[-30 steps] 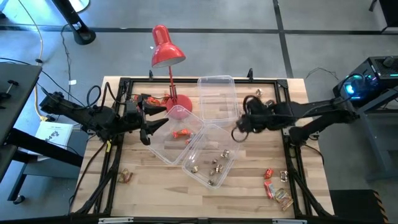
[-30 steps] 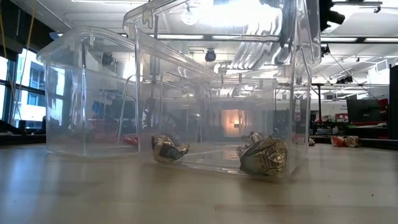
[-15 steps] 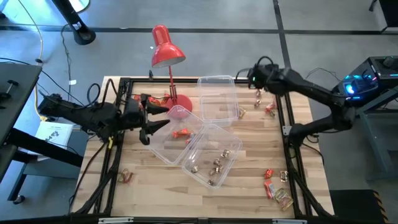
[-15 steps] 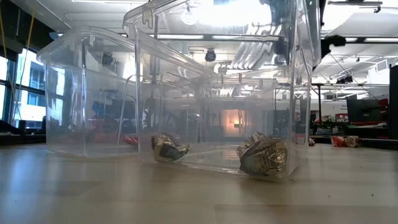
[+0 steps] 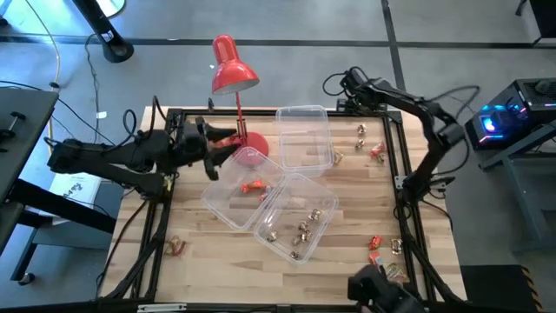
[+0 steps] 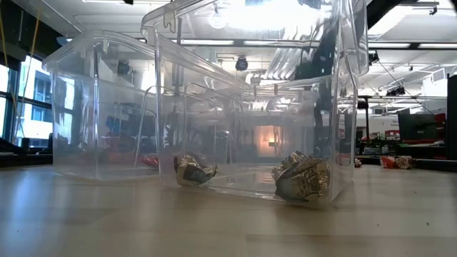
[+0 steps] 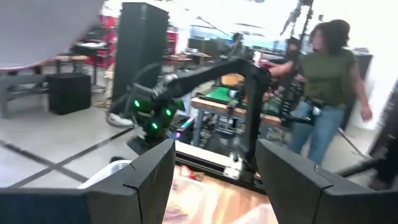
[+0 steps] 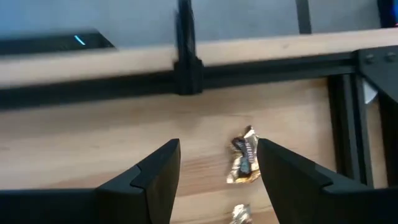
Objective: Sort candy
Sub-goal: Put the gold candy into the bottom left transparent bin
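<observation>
Wooden slats form the table [image 5: 217, 261], seen from above with a red desk lamp [image 5: 230, 74] at its far edge and three clear tubs in the middle. One tub [image 5: 300, 213] holds several gold-silver candy pieces [image 5: 302, 230]; the tub beside it [image 5: 239, 196] holds red-orange sweets [image 5: 254, 186]; the far tub [image 5: 304, 135] looks empty. Loose candy lies near the far right corner [image 5: 363, 139], at the near right [image 5: 387, 261] and near left [image 5: 176, 246]. The left gripper [image 5: 213, 149] hovers by the lamp base, jaws spread and empty. The right gripper [image 5: 349, 83] is raised over the far right edge.

At table height, foil-wrapped sweets [image 6: 301, 177] sit inside the nearest clear tub.

Past the left wrist's spread fingers [image 7: 149, 180], the other arm and a person in a green top [image 7: 326, 93] show across the room.

The right wrist view shows open jaws above a gold-foil candy [image 8: 244, 163] on the wood.

Judging by this, the right arm is lining up a pick; next it must descend, straddle that wrapper and close.
</observation>
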